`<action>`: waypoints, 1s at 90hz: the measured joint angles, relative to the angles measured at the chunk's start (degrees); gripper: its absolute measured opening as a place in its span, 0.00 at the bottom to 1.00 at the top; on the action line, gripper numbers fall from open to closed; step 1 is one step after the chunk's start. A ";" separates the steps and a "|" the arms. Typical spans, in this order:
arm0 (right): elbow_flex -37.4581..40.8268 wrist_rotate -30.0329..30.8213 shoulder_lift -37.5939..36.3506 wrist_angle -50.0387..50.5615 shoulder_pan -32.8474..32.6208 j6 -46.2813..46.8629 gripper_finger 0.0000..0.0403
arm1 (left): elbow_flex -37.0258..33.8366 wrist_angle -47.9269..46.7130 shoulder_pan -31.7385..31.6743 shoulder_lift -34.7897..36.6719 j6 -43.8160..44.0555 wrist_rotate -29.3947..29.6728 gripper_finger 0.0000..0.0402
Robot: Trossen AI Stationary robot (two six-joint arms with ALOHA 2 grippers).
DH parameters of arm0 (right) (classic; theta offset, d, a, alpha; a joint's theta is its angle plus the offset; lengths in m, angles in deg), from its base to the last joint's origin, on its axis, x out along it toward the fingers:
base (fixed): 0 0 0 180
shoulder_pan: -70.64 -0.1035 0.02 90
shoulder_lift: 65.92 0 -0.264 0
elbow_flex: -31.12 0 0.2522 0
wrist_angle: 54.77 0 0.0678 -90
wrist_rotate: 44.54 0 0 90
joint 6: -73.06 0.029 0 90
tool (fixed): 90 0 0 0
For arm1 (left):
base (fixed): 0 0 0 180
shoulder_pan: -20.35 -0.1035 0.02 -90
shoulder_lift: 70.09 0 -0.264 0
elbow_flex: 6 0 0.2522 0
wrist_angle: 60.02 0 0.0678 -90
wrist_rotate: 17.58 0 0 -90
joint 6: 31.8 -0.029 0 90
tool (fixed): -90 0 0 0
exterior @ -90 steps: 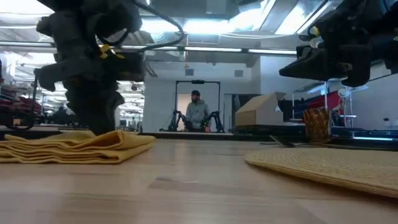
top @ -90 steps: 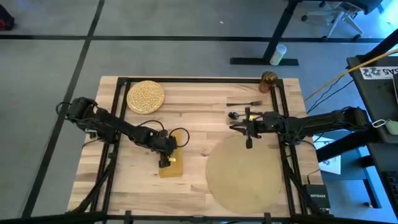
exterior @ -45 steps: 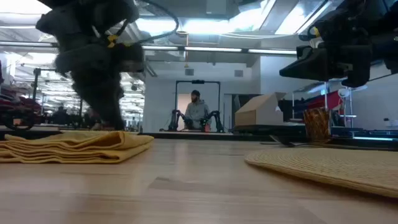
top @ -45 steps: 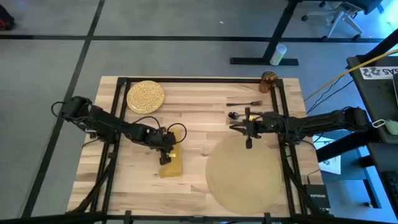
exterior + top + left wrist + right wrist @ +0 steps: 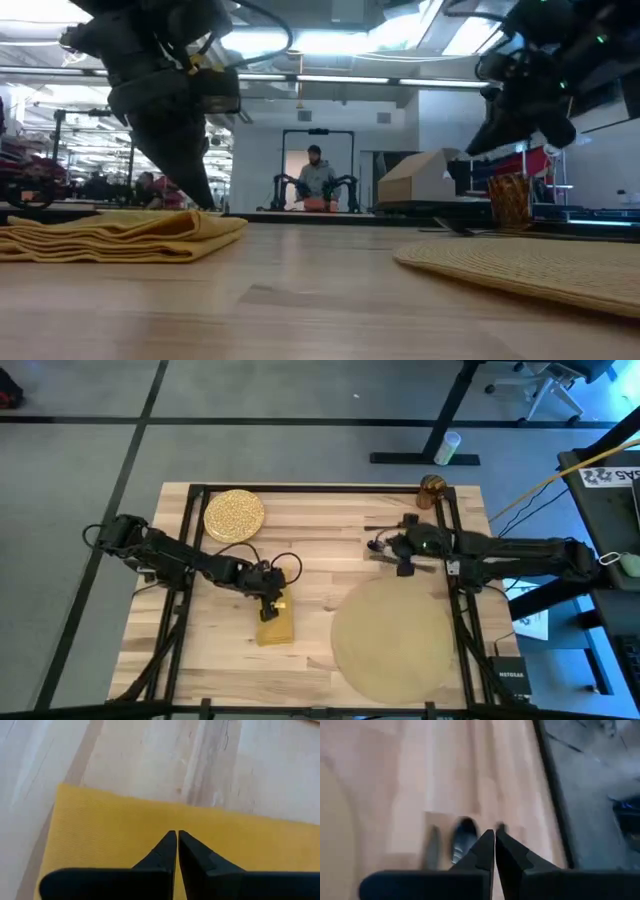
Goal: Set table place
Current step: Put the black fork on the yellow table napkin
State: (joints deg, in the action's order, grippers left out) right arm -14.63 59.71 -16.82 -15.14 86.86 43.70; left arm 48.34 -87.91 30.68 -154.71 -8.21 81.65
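Two grippers clenched, empty: left gripper (image 5: 176,836) over folded mustard napkin (image 5: 276,622), right gripper (image 5: 494,834) nr spoon (image 5: 462,842).

"NETGEAR" can be read on the black box at the table's right edge; a white sign (image 5: 605,477) beyond the table's (image 5: 320,510) right edge stays illegible.

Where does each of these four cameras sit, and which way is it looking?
High view: overhead, looking straight down on the table, both arms and the placemat.
Low view: at tabletop height, looking level across to the room; both arms hang in from above.
Left wrist view: on the left arm, looking past its shut fingers at the napkin.
Right wrist view: on the right arm, past shut fingers at the spoon.
Shared: the napkin shows in high, low and left wrist views.
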 joint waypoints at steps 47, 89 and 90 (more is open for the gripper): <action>-6.57 -8.51 13.34 4.31 15.44 -11.63 0.20 | 0.02 -0.11 0.00 0.00 0.02 0.00 0.00; -6.57 -14.81 26.43 0.24 23.40 -16.14 0.21 | 0.02 0.02 0.55 0.00 0.00 0.00 0.00; -6.57 -14.81 26.66 0.24 23.61 -16.24 0.21 | 0.02 0.02 0.55 0.00 0.01 0.00 0.00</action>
State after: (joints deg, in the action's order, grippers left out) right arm -21.21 44.90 9.84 -14.90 110.47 27.46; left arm 48.36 -87.89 31.23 -154.71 -8.20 81.65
